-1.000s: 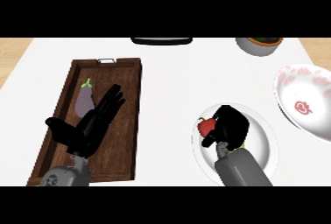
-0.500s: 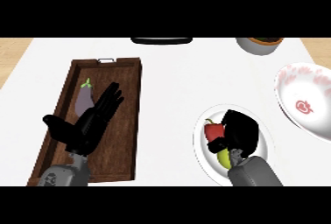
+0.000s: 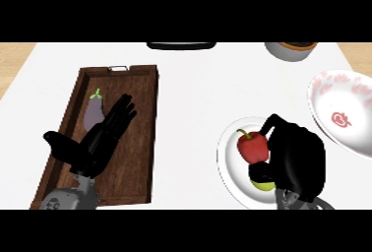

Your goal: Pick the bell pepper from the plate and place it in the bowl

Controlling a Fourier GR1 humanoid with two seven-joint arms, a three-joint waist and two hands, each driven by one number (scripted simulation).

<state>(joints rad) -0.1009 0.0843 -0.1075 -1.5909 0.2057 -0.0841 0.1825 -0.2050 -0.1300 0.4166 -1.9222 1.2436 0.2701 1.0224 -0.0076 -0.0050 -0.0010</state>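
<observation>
A red bell pepper (image 3: 252,146) with a green stem is held above the white plate (image 3: 231,170) at the lower right. My right hand (image 3: 299,157) is raised above the plate, gripping the pepper from its right side. Its fingers arch past the pepper's far end and its thumb curls under the near end, so the pepper sits between them. A small yellow-green thing (image 3: 264,185) peeks out below that thumb. The white bowl (image 3: 341,118) with red markings stands at the right edge, just beyond the plate. My left hand (image 3: 98,142) stays open over the wooden tray.
The dark wooden tray (image 3: 141,147) at the left holds a purple eggplant (image 3: 94,110), partly under my left hand. A small white bowl (image 3: 291,50) with dark contents stands at the back right, and a black object (image 3: 181,46) at the back edge.
My right hand has closed on the pepper and lifted it off the plate. The left hand has not moved.
</observation>
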